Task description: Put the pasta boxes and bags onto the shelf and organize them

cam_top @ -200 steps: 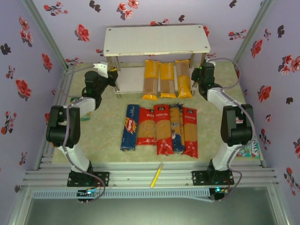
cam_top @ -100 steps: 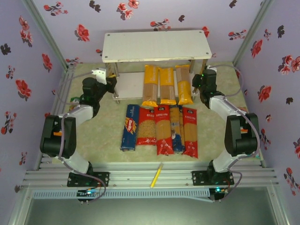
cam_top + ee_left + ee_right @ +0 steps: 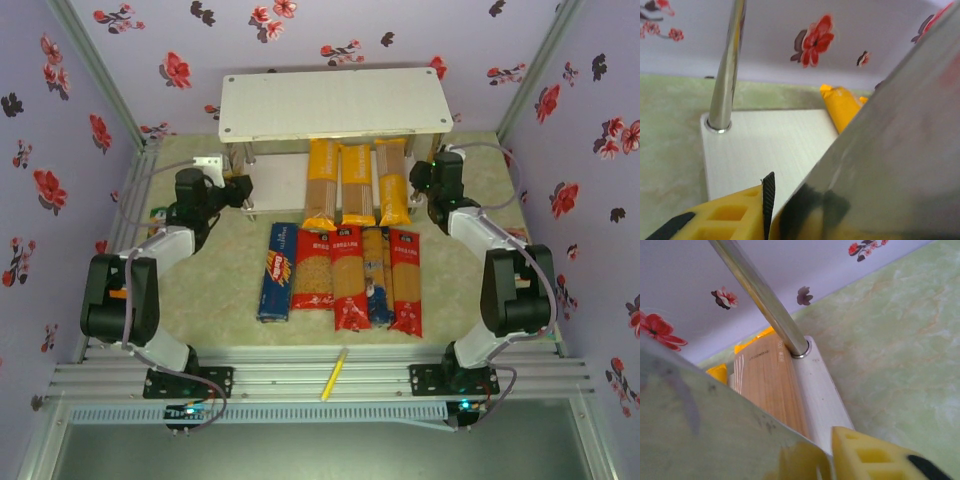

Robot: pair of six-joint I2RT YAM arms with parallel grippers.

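The white two-tier shelf (image 3: 335, 100) stands at the back. Three yellow-ended spaghetti bags (image 3: 357, 185) lie on its lower board (image 3: 765, 145). In front, side by side on the table, lie a dark-blue box (image 3: 278, 270), a wider red bag (image 3: 311, 270), a narrow red bag (image 3: 346, 278), a blue-ended bag (image 3: 375, 275) and another red bag (image 3: 405, 282). My left gripper (image 3: 242, 190) is at the shelf's front-left post (image 3: 900, 150), open around it, with a gap beside its finger (image 3: 715, 220). My right gripper (image 3: 420, 182) stands open around the front-right post (image 3: 700, 415); its finger (image 3: 870, 455) is off the metal.
A thin yellow pen (image 3: 333, 375) lies on the metal rails at the near edge. Small colourful packets sit at the table's left edge (image 3: 160, 215) and right edge (image 3: 530, 320). Flowered walls close in on three sides. Rear shelf posts (image 3: 727, 65) (image 3: 760, 295) stand behind the grippers.
The shelf has shifted towards the arms and settled level. Both grippers moved with it and have loosened off the front posts.
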